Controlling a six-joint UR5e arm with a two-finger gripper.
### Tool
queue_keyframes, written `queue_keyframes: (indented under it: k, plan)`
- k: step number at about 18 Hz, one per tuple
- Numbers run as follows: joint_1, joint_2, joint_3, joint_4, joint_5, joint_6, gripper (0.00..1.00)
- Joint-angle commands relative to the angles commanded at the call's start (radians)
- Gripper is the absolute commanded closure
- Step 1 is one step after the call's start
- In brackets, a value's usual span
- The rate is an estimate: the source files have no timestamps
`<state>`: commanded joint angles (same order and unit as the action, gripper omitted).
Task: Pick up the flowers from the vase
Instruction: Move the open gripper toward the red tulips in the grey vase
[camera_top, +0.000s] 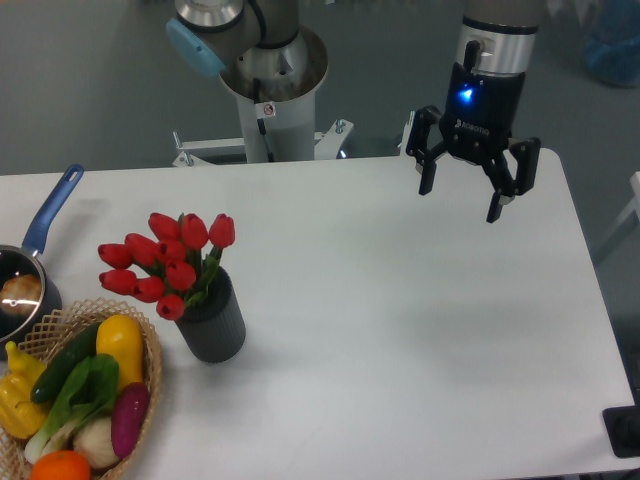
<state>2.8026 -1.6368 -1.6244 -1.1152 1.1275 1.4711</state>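
Camera, flowers (168, 262) in vase (213, 325), vegetables in basket (150, 345), food in pan (30, 275)

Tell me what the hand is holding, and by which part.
Nothing. The hand hangs open above the table, far from the flowers in the vase.

No legible text or labels

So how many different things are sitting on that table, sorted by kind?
Flower bunches: 1, the flowers
Vases: 1, the vase
Pans: 1, the pan
Baskets of vegetables: 1, the basket
Total: 4
The gripper hangs open above the table, holding nothing.
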Motion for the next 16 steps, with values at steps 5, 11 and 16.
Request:
queue_keyframes:
  k: [5,11,16]
  plan:
    - [-0.003,0.006,-0.008,0.018,-0.005,0.003,0.00]
    - [-0.006,-0.003,-0.096,0.023,-0.142,-0.009,0.00]
    - [-0.011,0.002,-0.155,0.026,-0.179,-0.002,0.00]
